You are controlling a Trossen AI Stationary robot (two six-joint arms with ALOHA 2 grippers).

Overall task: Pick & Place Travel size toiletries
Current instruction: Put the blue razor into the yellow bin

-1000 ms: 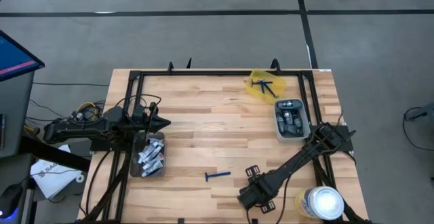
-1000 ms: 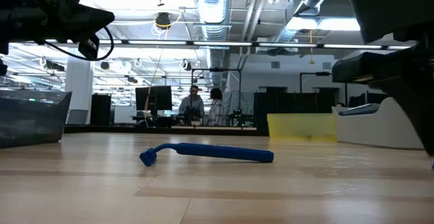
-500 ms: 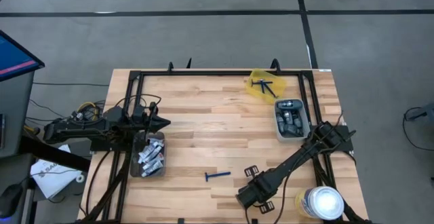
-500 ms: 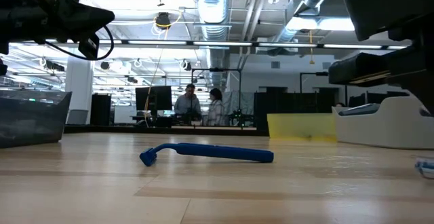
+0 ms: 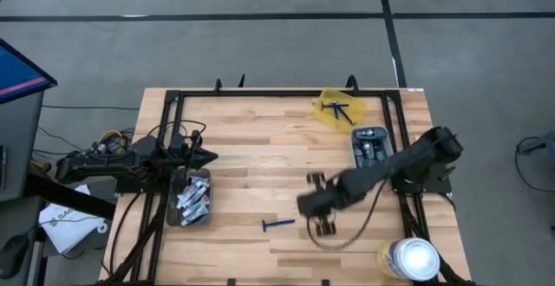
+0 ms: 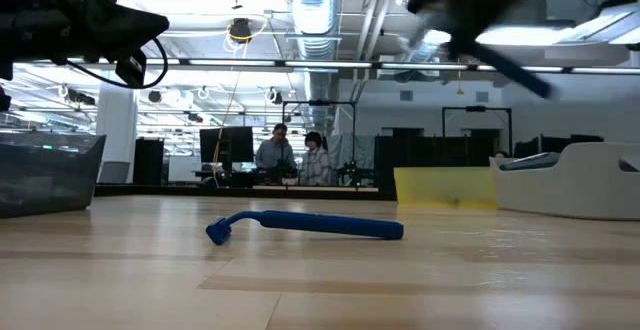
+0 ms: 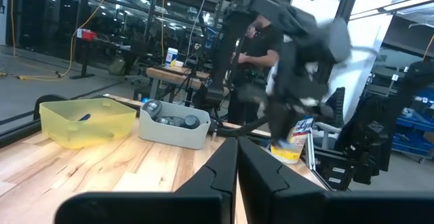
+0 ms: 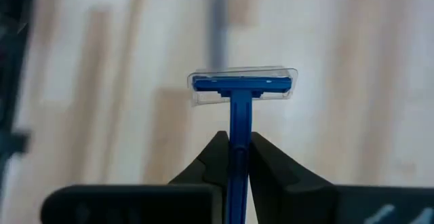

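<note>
My right gripper [image 8: 235, 157] hangs above the middle of the table [image 5: 310, 206], blurred, shut on a blue razor [image 8: 239, 95] with a clear cover over its head. A second blue razor [image 5: 277, 224] lies flat on the wood near the front [image 6: 300, 225]. My left gripper [image 5: 211, 157] is shut with nothing in it [image 7: 237, 163], at the left, above a grey bin [image 5: 191, 198] of white-and-blue tubes. My right gripper pinches the razor's thin handle [image 8: 237, 139] between its two fingers. The handle runs along the fingers, and the head [image 8: 242, 85] sticks out past the fingertips. The fingers slant downward from above. The razor is lifted clear of the table.
A yellow bin [image 5: 338, 108] with razors stands at the far right. Next to it is a grey bin [image 5: 371, 152] of dark pods. A white-lidded canister [image 5: 412, 258] stands at the front right corner. A black frame [image 5: 260, 95] borders the table. People stand in the room behind [image 6: 290, 155].
My right gripper has risen from the front right of the table and swung toward the table's middle and far side, quickly enough to blur. The razor it holds, whose head lay on the wood half a second ago, is now lifted clear.
</note>
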